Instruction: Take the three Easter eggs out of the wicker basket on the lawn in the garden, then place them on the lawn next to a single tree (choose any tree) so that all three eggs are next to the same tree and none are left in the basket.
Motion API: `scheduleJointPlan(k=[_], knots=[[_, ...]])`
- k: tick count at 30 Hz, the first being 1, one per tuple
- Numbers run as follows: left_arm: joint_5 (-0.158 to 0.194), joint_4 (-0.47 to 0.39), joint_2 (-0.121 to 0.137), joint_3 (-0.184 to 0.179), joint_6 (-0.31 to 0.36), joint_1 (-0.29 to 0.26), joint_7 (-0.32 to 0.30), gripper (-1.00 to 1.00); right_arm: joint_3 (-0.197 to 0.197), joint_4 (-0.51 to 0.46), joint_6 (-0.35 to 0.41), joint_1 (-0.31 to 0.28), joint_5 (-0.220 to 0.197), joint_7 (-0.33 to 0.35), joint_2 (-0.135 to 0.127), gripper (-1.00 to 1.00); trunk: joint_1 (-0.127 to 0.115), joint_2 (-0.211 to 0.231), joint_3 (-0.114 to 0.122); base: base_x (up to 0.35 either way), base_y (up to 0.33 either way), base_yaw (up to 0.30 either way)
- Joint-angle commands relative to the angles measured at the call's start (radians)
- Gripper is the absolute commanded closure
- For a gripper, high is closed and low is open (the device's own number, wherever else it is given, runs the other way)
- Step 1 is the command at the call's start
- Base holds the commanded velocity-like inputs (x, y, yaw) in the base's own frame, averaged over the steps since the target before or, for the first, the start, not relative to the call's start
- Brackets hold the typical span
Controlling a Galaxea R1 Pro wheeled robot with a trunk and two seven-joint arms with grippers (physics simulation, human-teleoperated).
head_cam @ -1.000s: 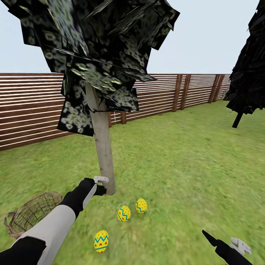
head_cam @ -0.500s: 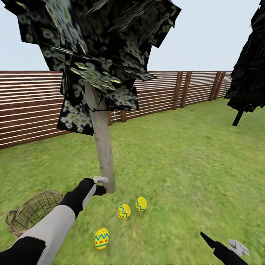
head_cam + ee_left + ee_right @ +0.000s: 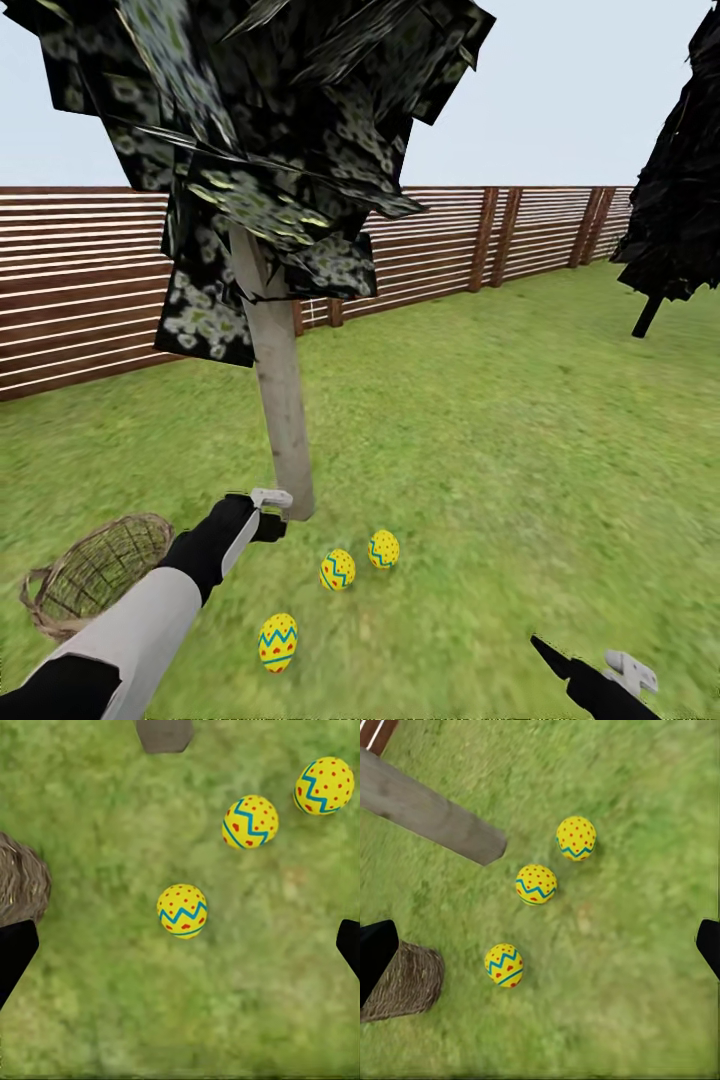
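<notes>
Three yellow Easter eggs lie on the lawn (image 3: 500,450) beside the pale trunk of the tree (image 3: 283,420): one egg (image 3: 383,549) and a second egg (image 3: 337,569) close to the trunk's foot, a third egg (image 3: 277,641) nearer to me. The wicker basket (image 3: 95,575) stands left of them, and no egg shows in it. My left gripper (image 3: 273,499) hovers open by the trunk base, above the eggs (image 3: 182,910). Low at the right, my right gripper (image 3: 590,668) is open, with the eggs (image 3: 536,883) and the trunk (image 3: 431,814) in front of it.
A brown slatted fence (image 3: 90,290) runs behind the tree. An all-black tree (image 3: 670,220) stands at the far right. Open grass stretches to the right of the eggs.
The head view has shifted slightly. The left gripper has sunk a little by the trunk and the right gripper has edged left. The eggs lie where they were.
</notes>
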Motion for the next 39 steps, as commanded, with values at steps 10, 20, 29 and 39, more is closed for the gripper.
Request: scheduleJointPlan(k=[10,20,29,39], knots=[[0.01,0.155,0.005,-0.005,-0.135,0.07,0.007,-1.0,-0.01,0.159,-0.128,-0.001,0.052,0.006,-0.001,-1.0,-0.038,0.069,0.019,0.0,0.0,0.0],[0.008,0.283,0.006,-0.005,-0.311,0.196,0.008,-1.0,-0.005,0.374,-0.186,0.0,0.144,-0.2,-0.006,-1.0,-0.077,0.139,0.048,0.0,0.0,0.0],[0.008,0.306,0.015,-0.005,-0.427,0.325,0.008,-1.0,-0.003,0.628,-0.365,0.0,0.169,-0.37,-0.009,-1.0,-0.111,0.202,0.076,0.0,0.0,0.0],[0.007,0.424,0.032,-0.006,-0.65,0.457,0.008,-1.0,-0.001,0.797,-0.391,0.007,0.174,-0.506,-0.012,-1.0,-0.15,0.272,0.107,0.0,0.0,0.0]])
